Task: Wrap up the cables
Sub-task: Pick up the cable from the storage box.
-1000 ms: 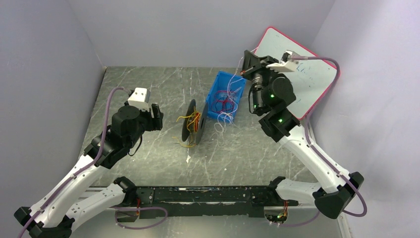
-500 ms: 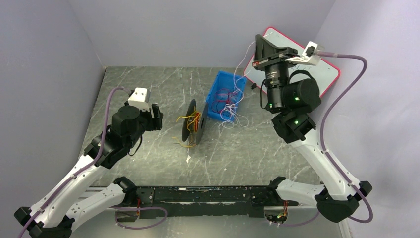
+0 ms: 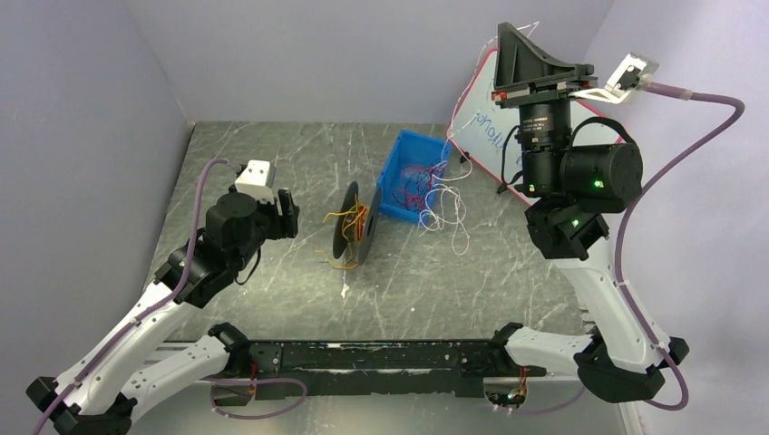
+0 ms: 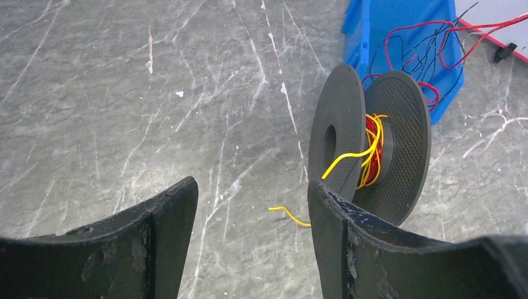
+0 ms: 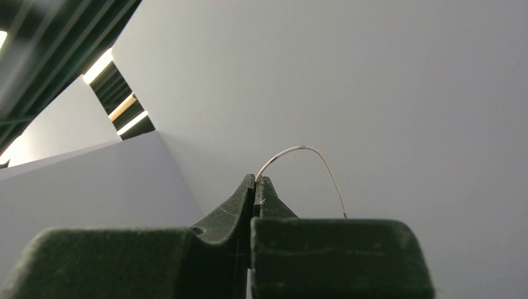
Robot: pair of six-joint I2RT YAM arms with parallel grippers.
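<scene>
Thin cables (image 3: 415, 178) in red, black and white fill a blue bin (image 3: 395, 167). A black spool (image 3: 355, 223) stands on edge mid-table with yellow and red cables wound on it; it also shows in the left wrist view (image 4: 373, 146). A yellow cable end (image 4: 287, 213) lies on the table by it. My right gripper (image 3: 504, 33) is raised high, shut on a white cable (image 5: 299, 151) that trails down to a white tangle (image 3: 444, 210) beside the bin. My left gripper (image 3: 288, 215) is open and empty, left of the spool.
A white board with a red rim (image 3: 494, 136) leans against the back right wall behind the right arm. The grey marbled table (image 3: 272, 172) is walled on the left, back and right. A small white scrap (image 3: 345, 292) lies in front of the spool.
My right gripper has risen up and to the right, drawing the white cable out of the bin; the white tangle has slid right onto the table. The left arm has not moved.
</scene>
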